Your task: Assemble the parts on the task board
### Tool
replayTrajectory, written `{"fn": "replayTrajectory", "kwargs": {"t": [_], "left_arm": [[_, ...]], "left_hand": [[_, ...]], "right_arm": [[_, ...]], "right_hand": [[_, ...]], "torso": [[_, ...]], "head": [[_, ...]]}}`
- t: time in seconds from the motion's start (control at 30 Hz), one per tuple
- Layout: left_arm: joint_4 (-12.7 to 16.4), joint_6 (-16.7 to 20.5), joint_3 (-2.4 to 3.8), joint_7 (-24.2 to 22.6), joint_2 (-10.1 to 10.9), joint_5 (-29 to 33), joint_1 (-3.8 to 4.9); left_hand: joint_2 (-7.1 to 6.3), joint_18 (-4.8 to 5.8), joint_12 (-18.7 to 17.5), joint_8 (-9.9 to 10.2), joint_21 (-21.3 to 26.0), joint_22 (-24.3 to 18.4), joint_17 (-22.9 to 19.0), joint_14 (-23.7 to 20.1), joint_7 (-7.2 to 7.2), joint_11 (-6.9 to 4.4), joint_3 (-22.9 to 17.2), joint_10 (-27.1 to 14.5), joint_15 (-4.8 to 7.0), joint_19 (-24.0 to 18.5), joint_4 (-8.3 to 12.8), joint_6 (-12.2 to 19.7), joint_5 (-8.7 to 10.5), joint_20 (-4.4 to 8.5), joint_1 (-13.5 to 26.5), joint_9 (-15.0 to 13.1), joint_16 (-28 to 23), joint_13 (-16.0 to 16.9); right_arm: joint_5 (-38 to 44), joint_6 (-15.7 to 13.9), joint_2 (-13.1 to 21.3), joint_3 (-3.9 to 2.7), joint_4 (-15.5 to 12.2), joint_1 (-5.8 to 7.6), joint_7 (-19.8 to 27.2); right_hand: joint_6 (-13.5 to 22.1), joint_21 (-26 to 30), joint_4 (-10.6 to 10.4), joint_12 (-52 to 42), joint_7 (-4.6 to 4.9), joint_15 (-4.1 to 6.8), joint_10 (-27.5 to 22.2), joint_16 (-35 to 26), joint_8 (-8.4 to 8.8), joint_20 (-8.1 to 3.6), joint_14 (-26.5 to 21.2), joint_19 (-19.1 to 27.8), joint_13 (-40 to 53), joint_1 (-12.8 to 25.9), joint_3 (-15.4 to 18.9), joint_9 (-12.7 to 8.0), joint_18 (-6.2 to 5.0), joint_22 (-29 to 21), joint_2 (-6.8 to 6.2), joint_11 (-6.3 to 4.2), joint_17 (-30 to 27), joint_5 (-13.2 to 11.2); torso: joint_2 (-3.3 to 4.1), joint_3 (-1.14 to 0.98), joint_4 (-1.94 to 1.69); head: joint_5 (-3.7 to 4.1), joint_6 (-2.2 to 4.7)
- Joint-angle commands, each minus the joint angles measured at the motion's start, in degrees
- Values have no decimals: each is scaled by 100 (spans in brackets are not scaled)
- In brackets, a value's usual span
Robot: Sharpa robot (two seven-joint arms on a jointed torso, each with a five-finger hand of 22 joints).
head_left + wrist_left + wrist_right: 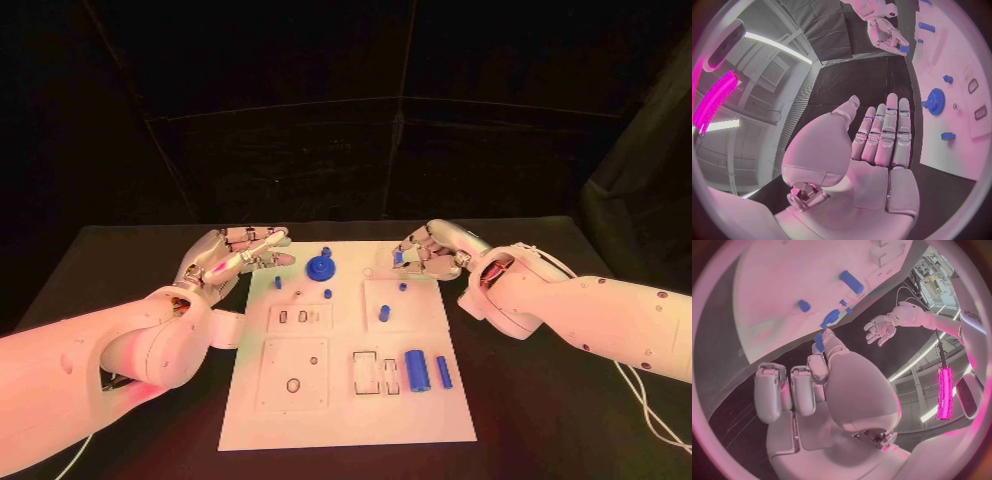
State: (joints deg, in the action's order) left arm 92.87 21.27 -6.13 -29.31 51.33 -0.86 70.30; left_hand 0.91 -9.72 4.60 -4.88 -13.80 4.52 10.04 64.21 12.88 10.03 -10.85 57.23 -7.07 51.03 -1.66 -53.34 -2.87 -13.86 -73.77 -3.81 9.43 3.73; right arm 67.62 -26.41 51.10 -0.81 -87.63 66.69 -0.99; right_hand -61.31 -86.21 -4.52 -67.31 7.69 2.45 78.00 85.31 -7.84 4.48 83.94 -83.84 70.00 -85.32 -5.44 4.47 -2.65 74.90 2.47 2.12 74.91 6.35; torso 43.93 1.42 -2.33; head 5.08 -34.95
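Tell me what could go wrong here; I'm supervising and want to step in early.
The right hand pinches a small blue piece at its fingertips; it could slip. The open left hand is close to the blue gear and might knock it. The blue cylinder lies loose on the board and may roll.

I see smooth white shells on both arms; my left hand [231, 254] and right hand [427, 250] are silver, segmented; a thin pale cable [645, 404] trails by the right arm.
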Motion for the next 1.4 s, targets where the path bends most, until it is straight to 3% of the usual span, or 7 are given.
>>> {"fn": "replayTrajectory", "kwargs": {"t": [0.03,0.2,0.47,0.6,0.83,1.07,1.4], "left_arm": [[-33,-81,5,-12,-30,144,10],[-87,-104,6,-3,-54,212,12],[-160,-109,6,-20,-69,236,22],[-173,-100,7,-24,-65,238,26],[-183,-81,7,-20,-55,238,29],[-196,-94,7,-22,-71,237,30],[-204,-108,7,-17,-79,237,30]], "left_hand": [[27,-84,-23,40,9,-9,7,34,28,17,-7,22,-16,39,29,-30,0,5,-25,5,-29,-5],[30,-85,-21,40,11,-11,8,34,24,14,-11,31,-15,40,31,-35,0,5,-22,4,-33,-3],[33,-85,-20,39,13,-13,9,35,21,11,-15,39,-14,40,35,-42,1,5,-20,3,-37,-2],[34,-85,-20,40,14,-14,9,36,19,10,-19,43,-14,40,39,-44,0,5,-22,2,-40,-2],[34,-85,-20,40,14,-14,9,36,19,10,-19,44,-14,40,39,-45,0,5,-23,2,-40,-2],[33,-85,-19,40,16,-15,10,37,17,8,-24,48,-13,40,46,-48,0,6,-25,2,-43,-1],[33,-85,-19,40,16,-15,10,37,17,8,-24,48,-13,40,46,-48,0,6,-25,2,-43,-1]], "right_arm": [[483,67,-256,-7,-247,51,-989],[897,279,-770,-5,-267,74,-1386],[1539,511,-1502,5,16,52,-1723],[1800,603,-1732,109,89,11,-1785],[2056,672,-1952,170,179,-85,-1886],[2236,713,-2093,183,241,-204,-1937],[2374,758,-2127,186,243,-284,-2033]], "right_hand": [[-179,-8,2,35,-156,5,81,7,27,-47,430,11,-4,48,-48,24,65,670,22,-80,705,19],[-180,-2,-6,65,-154,1,68,-9,36,-43,424,20,-26,105,-62,20,62,658,-7,-77,678,22],[-163,11,-26,187,-146,-5,11,-39,68,-35,414,39,-121,227,-101,7,55,633,-82,-72,633,124],[-161,4,-24,167,-144,-5,26,-28,80,-34,420,27,-102,259,-128,3,59,649,-103,-71,654,170],[-158,1,-21,164,-142,-6,39,-26,98,-33,423,20,-98,303,-171,-3,60,656,-131,-70,660,243],[-159,2,-21,168,-140,-7,40,-28,105,-32,422,20,-100,329,-183,-5,60,656,-156,-68,656,267],[-159,2,-18,161,-140,-7,45,-29,108,-32,423,20,-93,341,-187,-6,60,656,-174,-68,656,271]], "torso": [[-59,39,-6],[-99,64,-28],[-142,86,-49],[-131,79,-36],[-135,78,-65],[-128,71,-45],[-128,67,-44]], "head": [[-57,-41],[-118,-63],[-226,-141],[-283,-158],[-299,-192],[-368,-219],[-393,-253]]}}
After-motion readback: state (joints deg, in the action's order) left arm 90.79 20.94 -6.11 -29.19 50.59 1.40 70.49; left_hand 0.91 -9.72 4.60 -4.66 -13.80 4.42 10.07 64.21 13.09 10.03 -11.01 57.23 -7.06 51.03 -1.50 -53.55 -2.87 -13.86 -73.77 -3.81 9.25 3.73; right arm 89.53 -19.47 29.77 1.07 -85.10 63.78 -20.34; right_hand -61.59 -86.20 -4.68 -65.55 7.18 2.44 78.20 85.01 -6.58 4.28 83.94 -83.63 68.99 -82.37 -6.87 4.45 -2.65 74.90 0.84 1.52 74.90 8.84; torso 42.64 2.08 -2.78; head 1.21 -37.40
